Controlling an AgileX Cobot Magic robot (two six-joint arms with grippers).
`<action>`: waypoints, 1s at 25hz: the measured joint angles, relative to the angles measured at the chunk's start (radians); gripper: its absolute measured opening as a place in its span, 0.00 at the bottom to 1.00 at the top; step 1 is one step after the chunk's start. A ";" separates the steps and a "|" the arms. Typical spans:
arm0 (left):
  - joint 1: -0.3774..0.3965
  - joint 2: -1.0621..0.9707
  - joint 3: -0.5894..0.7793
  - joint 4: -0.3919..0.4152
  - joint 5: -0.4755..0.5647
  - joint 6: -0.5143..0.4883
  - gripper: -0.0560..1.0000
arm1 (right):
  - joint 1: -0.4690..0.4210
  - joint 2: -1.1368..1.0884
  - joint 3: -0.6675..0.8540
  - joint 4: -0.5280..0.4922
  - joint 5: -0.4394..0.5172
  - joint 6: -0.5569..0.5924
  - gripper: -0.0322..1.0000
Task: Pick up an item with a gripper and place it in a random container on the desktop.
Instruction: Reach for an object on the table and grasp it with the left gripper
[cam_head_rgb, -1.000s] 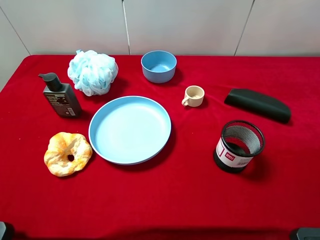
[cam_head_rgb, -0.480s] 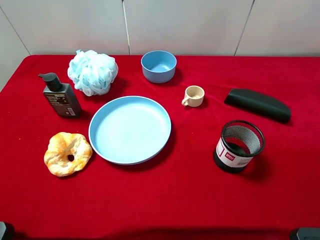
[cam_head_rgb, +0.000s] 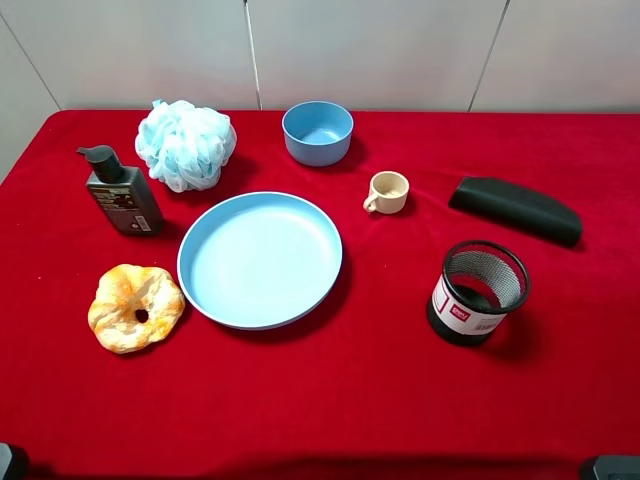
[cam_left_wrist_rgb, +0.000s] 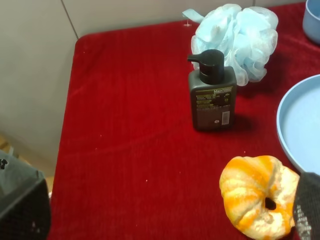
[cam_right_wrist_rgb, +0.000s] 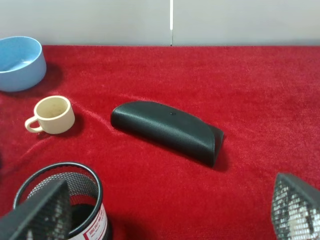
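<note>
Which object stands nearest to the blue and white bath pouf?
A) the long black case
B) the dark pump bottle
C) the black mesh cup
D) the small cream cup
B: the dark pump bottle stands just beside the bath pouf, while the other three are much farther away.

Left wrist view: the plate (cam_left_wrist_rgb: 302, 125) and the small bowl (cam_left_wrist_rgb: 312, 20) are cut off by the frame edge. One finger of the left pincer (cam_left_wrist_rgb: 165, 215) covers part of the orange ring (cam_left_wrist_rgb: 250, 192). The bottle (cam_left_wrist_rgb: 212, 97) label print is too small to read.

Right wrist view: the right pincer (cam_right_wrist_rgb: 165, 212) fingers (cam_right_wrist_rgb: 35, 215) run out of frame, and one hides part of the mesh cup (cam_right_wrist_rgb: 82, 182).

High view: the dark slivers (cam_head_rgb: 10, 462) at the lower corners, probably arm parts, are cropped.
</note>
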 joint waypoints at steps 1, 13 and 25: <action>0.000 0.038 -0.016 0.000 0.000 0.001 0.95 | 0.000 0.000 0.000 0.000 0.000 0.000 0.64; 0.000 0.537 -0.233 -0.001 -0.008 0.005 0.94 | 0.000 0.000 0.000 0.000 0.000 0.000 0.64; 0.000 0.932 -0.459 -0.025 -0.010 0.041 0.94 | 0.000 0.000 0.000 0.000 0.000 0.000 0.64</action>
